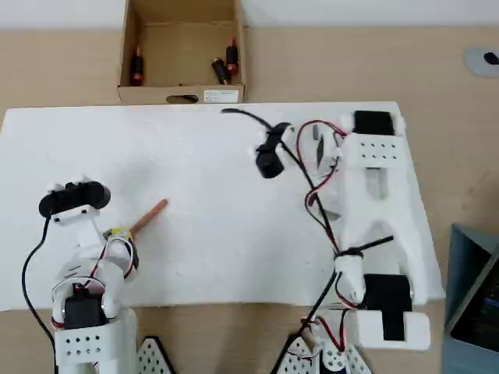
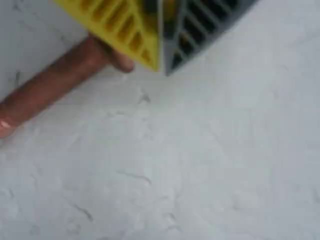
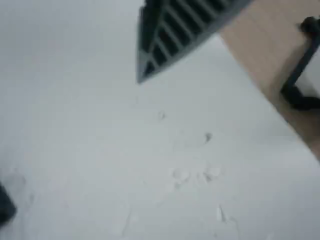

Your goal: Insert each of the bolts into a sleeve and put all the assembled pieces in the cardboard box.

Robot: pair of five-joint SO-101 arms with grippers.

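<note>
Left gripper (image 2: 161, 67) closed, jaws meeting at the tips; bolt (image 2: 50, 90) lies outside, against the yellow finger, apparently not held. Judgement: open wide, straddle the bolt mid-length and close squarely before carrying it to the box (image 1: 156, 95).

copper-brown bolt (image 1: 149, 216), white mat (image 1: 210, 249), tan cardboard box (image 1: 148, 95).

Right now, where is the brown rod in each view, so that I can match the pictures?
High view: the brown rod lies on the white mat, left of centre, beside the left gripper.
Left wrist view: it lies aslant, one end under that gripper.
Right wrist view: white mat and wooden table.
Shared landmark: the white mat.
</note>
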